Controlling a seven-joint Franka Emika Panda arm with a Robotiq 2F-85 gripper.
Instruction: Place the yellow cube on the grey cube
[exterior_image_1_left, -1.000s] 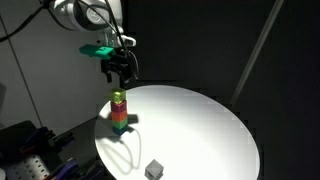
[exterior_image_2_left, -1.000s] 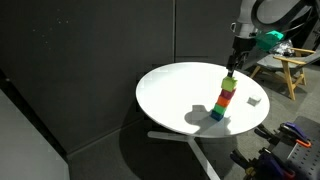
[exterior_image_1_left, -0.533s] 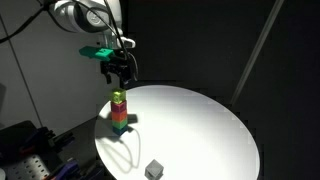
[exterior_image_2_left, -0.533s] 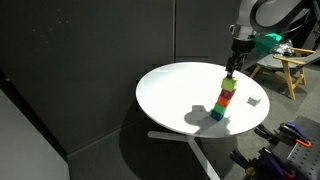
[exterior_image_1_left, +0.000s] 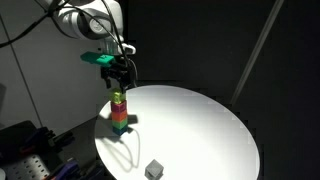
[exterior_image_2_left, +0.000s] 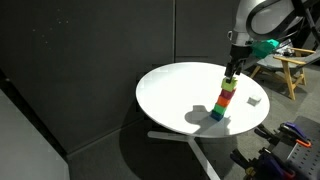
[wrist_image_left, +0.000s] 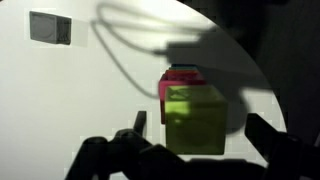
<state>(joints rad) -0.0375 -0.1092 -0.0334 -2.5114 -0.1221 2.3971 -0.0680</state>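
Yellow cube (wrist_image_left: 195, 120) pick-up looks like the step in hand: nothing is lifted yet. In the wrist view the claw (wrist_image_left: 197, 124) is nearest, its 2 fingers spread wide on either side of the cube, with a gap showing on each side and nothing gripped. In both exterior views it hangs straight over the cube, just above it. Whether the fingertips have reached the level of the cube's sides I cannot tell.

The yellow cube is the top piece of 1 stack (exterior_image_1_left: 121, 115) of coloured cubes, and a pink-red cube shows just under it. The stack stands close to the edge of the round white tabletop (exterior_image_1_left: 200, 130).

Farther off, the grey cube (wrist_image_left: 50, 27) lies alone on the tabletop, well apart from the stack and also near the edge, as an exterior view shows (exterior_image_2_left: 254, 100).

By my reading, the next move calls for a short straight drop until the fingers bracket only the top cube. Then comes a centred closing, so the stack below is not nudged, and a clean lift before the carry to the grey cube.
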